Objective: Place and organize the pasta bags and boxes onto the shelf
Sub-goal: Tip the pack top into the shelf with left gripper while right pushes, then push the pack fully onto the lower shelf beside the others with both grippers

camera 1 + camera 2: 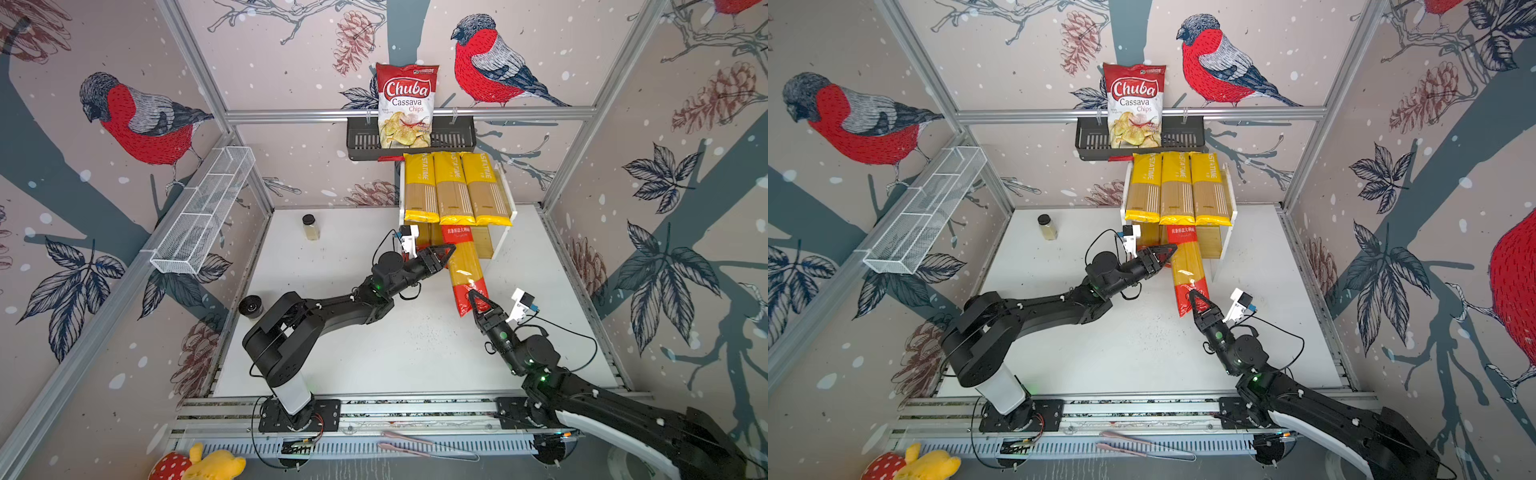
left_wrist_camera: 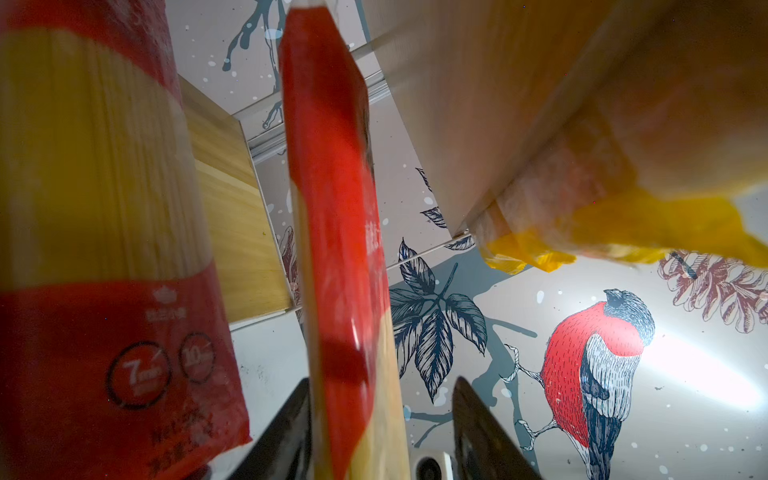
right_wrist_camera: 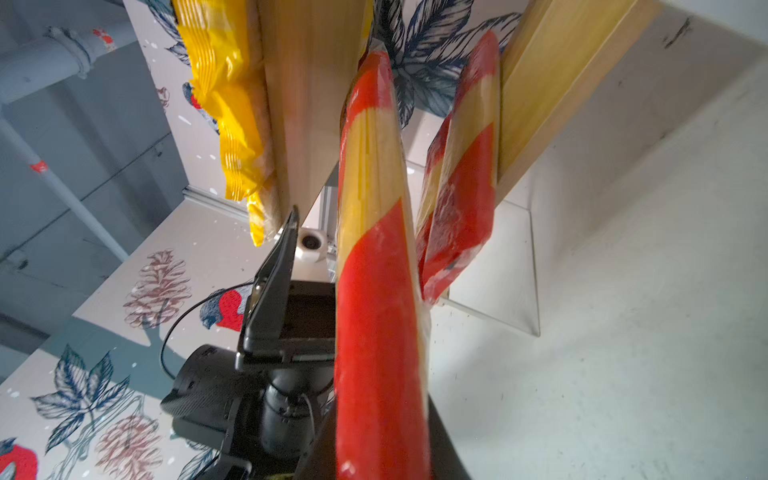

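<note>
Right claw [image 1: 480, 301] is clamped tight on the near end of the red spaghetti pack [image 1: 464, 266], which it holds edge-on over the counter [image 1: 332, 324]. Left claw [image 1: 449, 255] sits part open astride that same pack further along, a finger [image 2: 478, 428] on each side with a clear gap on one. The pack's far end reaches in over the lower board of the shelf [image 1: 510, 216], beside a second red pack [image 3: 461, 166]. Three yellow packs [image 1: 453, 187] lie side by side on the top board.
</note>
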